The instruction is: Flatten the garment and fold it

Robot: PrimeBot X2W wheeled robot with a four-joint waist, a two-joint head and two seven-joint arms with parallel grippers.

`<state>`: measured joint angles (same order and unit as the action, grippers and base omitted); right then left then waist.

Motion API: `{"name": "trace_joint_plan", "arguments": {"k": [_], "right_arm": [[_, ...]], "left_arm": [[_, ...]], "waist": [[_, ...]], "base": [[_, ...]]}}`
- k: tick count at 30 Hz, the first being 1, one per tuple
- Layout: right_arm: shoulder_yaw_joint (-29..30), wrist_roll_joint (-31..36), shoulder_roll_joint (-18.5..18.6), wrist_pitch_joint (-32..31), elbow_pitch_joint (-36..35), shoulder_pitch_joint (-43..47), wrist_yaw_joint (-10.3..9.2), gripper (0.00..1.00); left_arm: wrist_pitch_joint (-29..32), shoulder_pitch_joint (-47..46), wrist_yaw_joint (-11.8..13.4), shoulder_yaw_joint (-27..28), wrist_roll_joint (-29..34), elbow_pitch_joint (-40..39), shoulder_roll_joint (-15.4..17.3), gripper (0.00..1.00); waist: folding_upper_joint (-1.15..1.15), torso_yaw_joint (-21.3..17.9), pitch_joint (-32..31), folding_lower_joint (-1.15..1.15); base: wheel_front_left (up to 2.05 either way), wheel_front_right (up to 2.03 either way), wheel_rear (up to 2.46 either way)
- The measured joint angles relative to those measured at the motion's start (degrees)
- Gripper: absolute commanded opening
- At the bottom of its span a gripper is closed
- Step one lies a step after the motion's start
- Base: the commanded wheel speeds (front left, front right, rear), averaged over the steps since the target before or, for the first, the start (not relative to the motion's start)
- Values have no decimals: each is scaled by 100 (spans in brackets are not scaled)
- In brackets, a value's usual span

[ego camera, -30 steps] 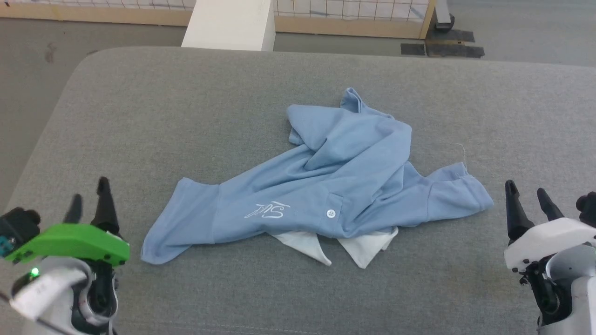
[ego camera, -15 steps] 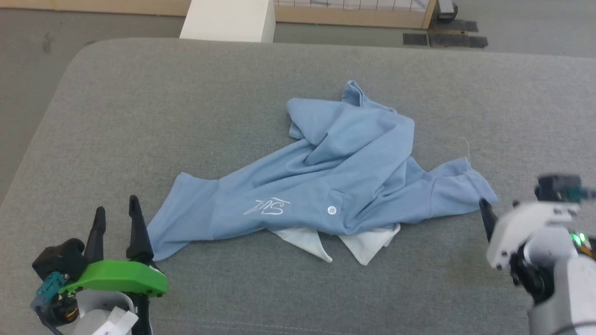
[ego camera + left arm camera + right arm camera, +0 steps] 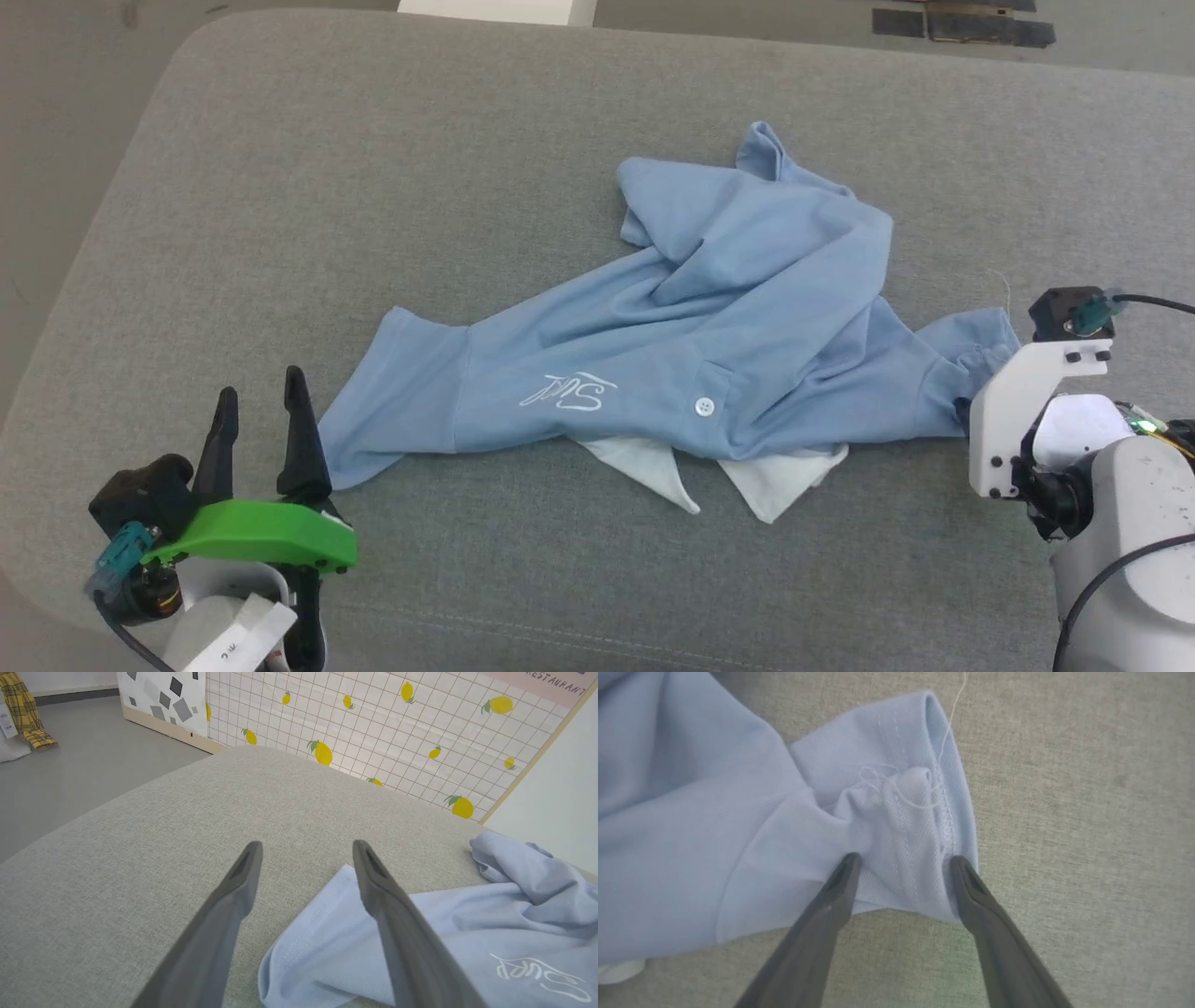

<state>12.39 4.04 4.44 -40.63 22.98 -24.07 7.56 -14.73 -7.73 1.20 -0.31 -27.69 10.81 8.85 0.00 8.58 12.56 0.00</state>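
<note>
The garment [image 3: 728,336] lies crumpled a little right of the middle of the grey cushion [image 3: 373,187], front up, with its logo [image 3: 569,390] and one button [image 3: 704,405] showing and the white collar [image 3: 653,467] poking out of the near edge. The body is heaped and folded over itself toward the far side.

My left gripper [image 3: 261,383] stands wide, holding nothing, with its tips just beside the cuff of the left-hand sleeve [image 3: 392,401]. In the left wrist view that cuff's edge shows between the two fingers, with bare cushion beside it. To my left the cushion is open out to its rounded far corner, with floor [image 3: 56,140] past the edge.

My right gripper [image 3: 904,860] is wide too, with nothing gripped. Its tips sit on the right-hand sleeve [image 3: 896,812], straddling the cuff near its stitched hem, and the cloth is puckered up just ahead of them. A loose thread [image 3: 952,714] trails off the hem. Beyond that hem the cushion is bare. Between the collar and the cushion's near edge there is a free strip.
</note>
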Motion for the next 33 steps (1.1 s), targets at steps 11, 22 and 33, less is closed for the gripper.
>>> {"name": "trace_joint_plan", "arguments": {"k": [11, 22, 33], "right_arm": [[444, -416, 37, 444, -390, -30, 0, 0], [1501, -521, -75, 309, -800, 1295, 0, 5], [1595, -1656, -154, 1917, -1213, 1237, 0, 100]], "left_arm": [[0, -1, -145, 102, 109, 145, -76, 100], [3, 5, -199, 118, 92, 226, -92, 100], [102, 15, -199, 79, 47, 301, -82, 100]], "waist": [[0, -115, -151, 0], [0, -435, -272, 0], [0, -532, -456, 0]], "base": [[0, 0, 0], [0, 0, 0], [0, 0, 0]]}}
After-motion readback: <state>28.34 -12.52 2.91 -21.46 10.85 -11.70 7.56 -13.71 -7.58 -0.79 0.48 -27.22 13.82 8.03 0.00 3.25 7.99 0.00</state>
